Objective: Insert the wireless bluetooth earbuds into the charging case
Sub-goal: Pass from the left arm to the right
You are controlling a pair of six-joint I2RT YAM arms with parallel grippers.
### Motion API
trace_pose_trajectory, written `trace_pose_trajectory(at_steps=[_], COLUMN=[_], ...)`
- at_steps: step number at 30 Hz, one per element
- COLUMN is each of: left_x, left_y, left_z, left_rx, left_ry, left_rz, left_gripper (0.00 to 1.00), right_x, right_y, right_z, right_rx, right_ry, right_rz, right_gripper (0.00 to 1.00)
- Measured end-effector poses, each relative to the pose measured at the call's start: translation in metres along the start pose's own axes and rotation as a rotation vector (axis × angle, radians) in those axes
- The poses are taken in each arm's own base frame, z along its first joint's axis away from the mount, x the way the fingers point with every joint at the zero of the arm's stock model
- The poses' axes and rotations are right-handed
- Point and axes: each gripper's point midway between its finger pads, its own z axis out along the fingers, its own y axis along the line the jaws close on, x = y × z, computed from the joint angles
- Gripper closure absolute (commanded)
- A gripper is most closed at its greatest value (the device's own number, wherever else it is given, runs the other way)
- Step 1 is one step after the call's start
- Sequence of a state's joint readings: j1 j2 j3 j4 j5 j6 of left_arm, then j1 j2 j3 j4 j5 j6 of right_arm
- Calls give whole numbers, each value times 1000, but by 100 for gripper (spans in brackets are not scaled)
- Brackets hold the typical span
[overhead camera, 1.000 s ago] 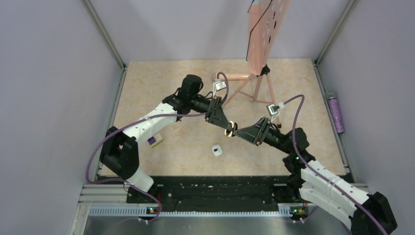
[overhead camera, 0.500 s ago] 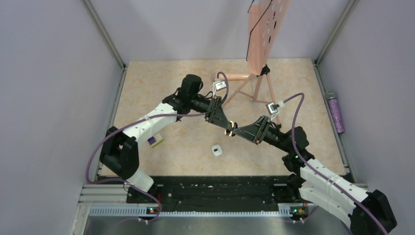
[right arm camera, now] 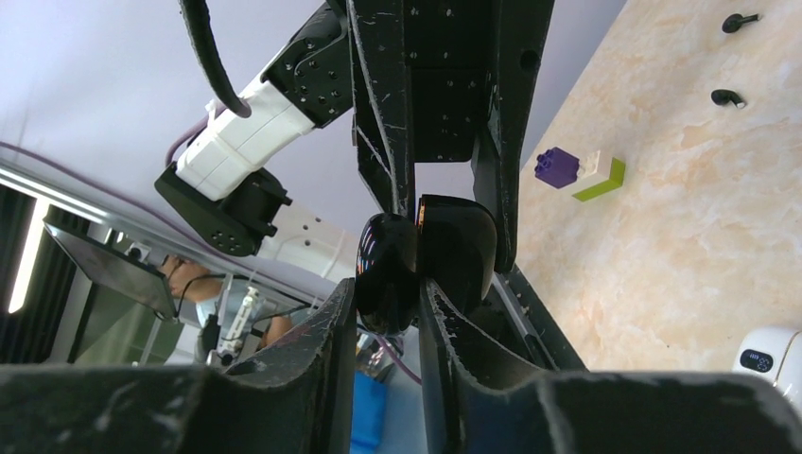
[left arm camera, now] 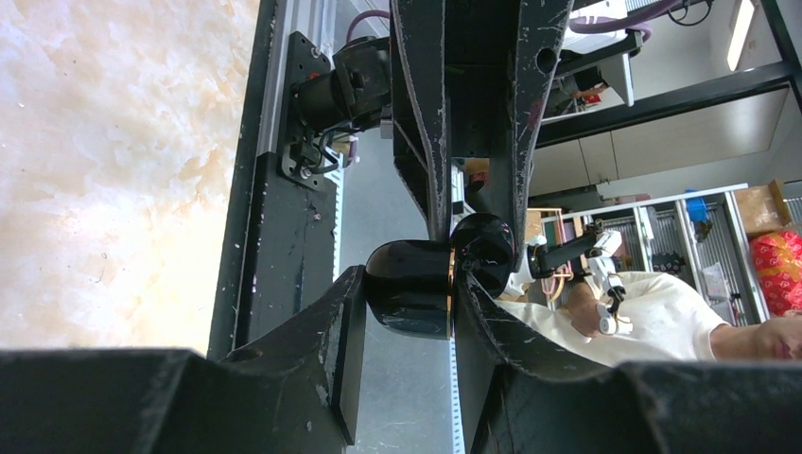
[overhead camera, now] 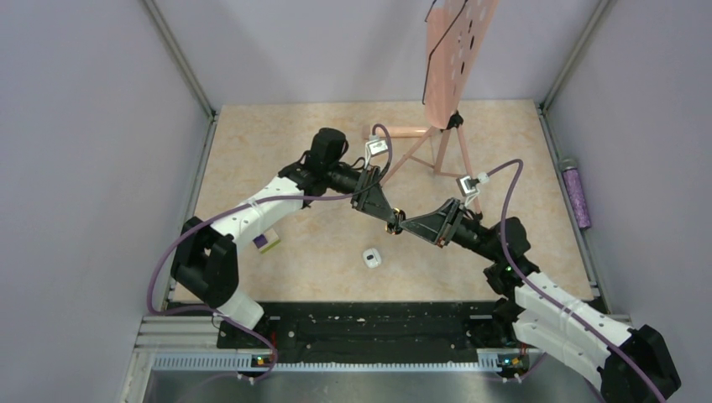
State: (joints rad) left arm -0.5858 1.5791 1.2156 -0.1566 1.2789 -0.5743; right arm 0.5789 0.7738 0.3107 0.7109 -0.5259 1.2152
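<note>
Two grippers meet tip to tip in the middle of the top view, above the mottled beige table (overhead camera: pixel 277 151); between them hangs the charging case (left arm camera: pixel 411 288), a glossy black rounded pod with a thin gold band at its seam. The left gripper (overhead camera: pixel 387 222) pinches the larger lobe between its scuffed black fingers; the right gripper (right arm camera: pixel 388 284) is pressed onto the smaller rounded lobe on the other side of the band (whether the case is parted at the seam I cannot tell). The wireless bluetooth earbuds (right arm camera: pixel 737 21) lie on the table in the upper right corner of the right wrist view, two tiny black stubby pieces a little apart, well away from the case; a studded toy block (right arm camera: pixel 577 170) in purple, white and lime sits lower left of them there. A small white rounded device (overhead camera: pixel 372 257) with a dark display rests on the table just below the grippers in the top view; a pink perforated board (overhead camera: pixel 453 59) on a tripod rises at the upper middle.
</note>
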Motion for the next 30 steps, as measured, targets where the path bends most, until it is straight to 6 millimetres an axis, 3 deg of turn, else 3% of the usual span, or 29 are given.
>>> trace_pose_trajectory(at_steps=[5, 6, 10, 11, 30], left_x=[0, 0, 0, 0, 0], left_y=[0, 0, 0, -1, 0], left_z=[-1, -1, -1, -1, -1], left_rx=[3, 4, 4, 4, 3], left_ry=[1, 1, 1, 1, 1], left_rz=[0, 0, 1, 1, 7], left_gripper=[100, 100, 100, 100, 100], right_x=[0, 0, 0, 0, -2], right_y=[-1, -1, -1, -1, -6], right_z=[0, 0, 0, 0, 3], right_rx=[2, 2, 2, 2, 54], right_ry=[1, 1, 1, 0, 12], right_rz=[2, 2, 2, 1, -2], right_gripper=[87, 85, 61, 60, 59])
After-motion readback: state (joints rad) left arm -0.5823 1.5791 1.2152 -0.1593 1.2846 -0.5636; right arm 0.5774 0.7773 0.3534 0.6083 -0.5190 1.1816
